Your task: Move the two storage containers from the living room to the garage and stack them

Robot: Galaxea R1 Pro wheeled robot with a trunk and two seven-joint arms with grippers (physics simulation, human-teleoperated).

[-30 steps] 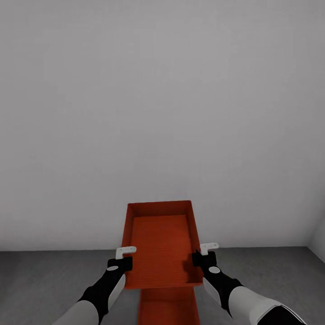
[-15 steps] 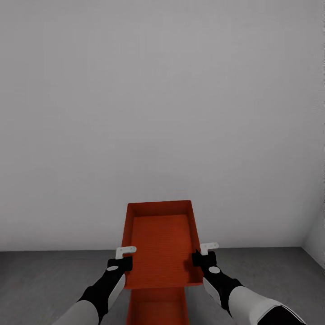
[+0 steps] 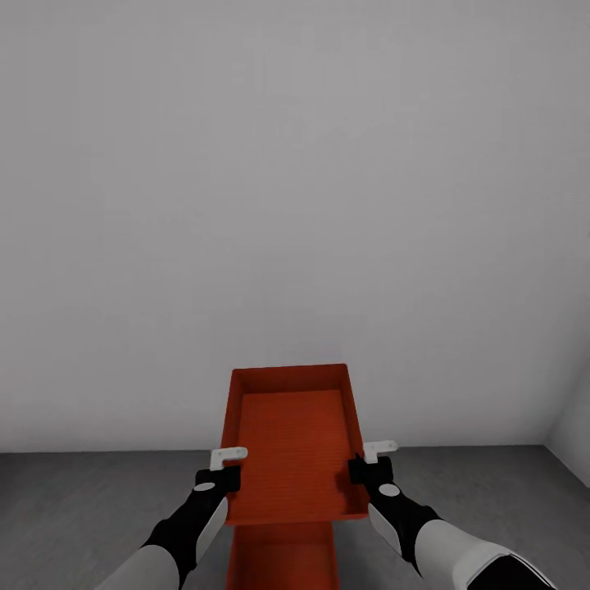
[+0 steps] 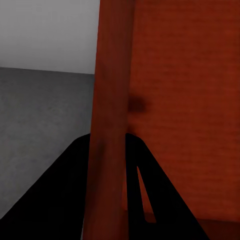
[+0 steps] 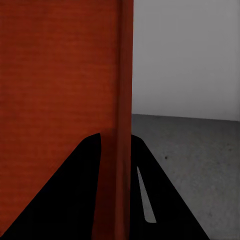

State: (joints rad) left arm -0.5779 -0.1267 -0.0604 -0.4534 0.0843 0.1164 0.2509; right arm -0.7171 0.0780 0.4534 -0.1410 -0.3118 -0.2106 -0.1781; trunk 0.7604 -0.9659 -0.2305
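at lower centre of the head view, the upper storage container [image 3: 293,447] is held up level. the left pincer [image 3: 220,474] clamps its left wall, the right pincer [image 3: 366,467] its right wall. under it, at the bottom edge, the second storage container [image 3: 283,559] sits on the grey floor [image 3: 74,508] before a white wall [image 3: 295,205].

the lower container [image 3: 283,561] is cut off by the bottom edge of the head view, and the held container [image 3: 293,447] hides its far end. the floor [image 3: 82,500] under both is hidden.
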